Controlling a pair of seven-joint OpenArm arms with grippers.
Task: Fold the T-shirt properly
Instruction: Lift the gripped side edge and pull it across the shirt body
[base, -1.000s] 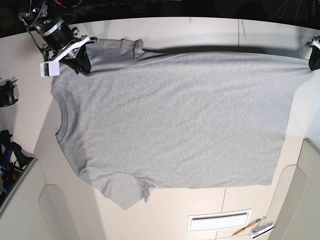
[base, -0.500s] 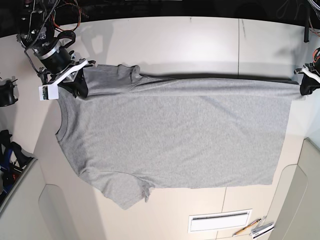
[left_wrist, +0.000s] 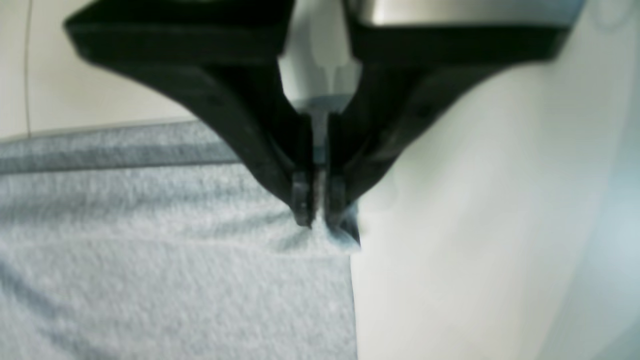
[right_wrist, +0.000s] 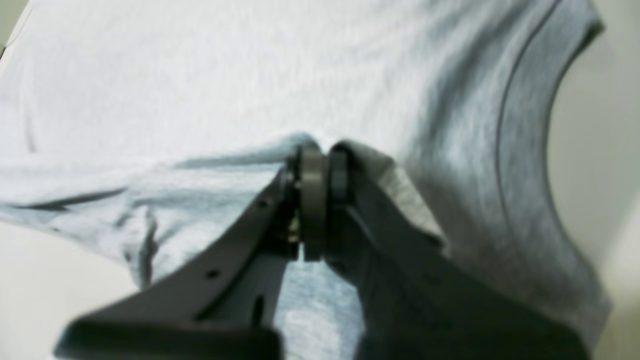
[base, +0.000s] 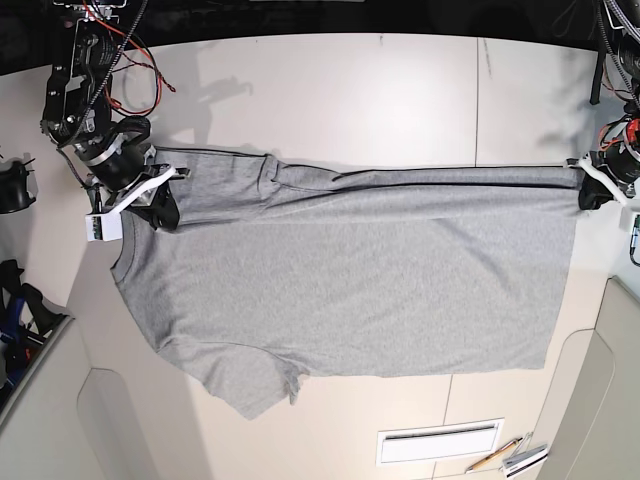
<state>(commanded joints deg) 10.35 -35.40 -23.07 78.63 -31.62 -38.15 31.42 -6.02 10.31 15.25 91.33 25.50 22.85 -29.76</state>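
Observation:
The grey T-shirt (base: 340, 280) lies spread on the white table, plain side up, neck toward the left and hem toward the right. Its far edge is folded toward me in a band (base: 400, 178). My right gripper (base: 160, 205) is shut on the shoulder fabric beside the collar; in the right wrist view its pads (right_wrist: 312, 200) pinch a ridge of the T-shirt (right_wrist: 200, 75). At the far hem corner, my left gripper (base: 590, 192) is shut on the cloth; the left wrist view shows its fingertips (left_wrist: 302, 207) clamped on the T-shirt (left_wrist: 175, 280) corner.
A white vent plate (base: 438, 441) and some pens (base: 510, 458) lie near the front edge. Dark equipment (base: 15, 185) sits at the left. Light panels (base: 600, 390) flank the front corners of the table (base: 340, 80).
Both grippers have pulled the far edge of the shirt toward the near side, so the folded band is wider and the visible shirt shorter. Both stayed shut on the cloth.

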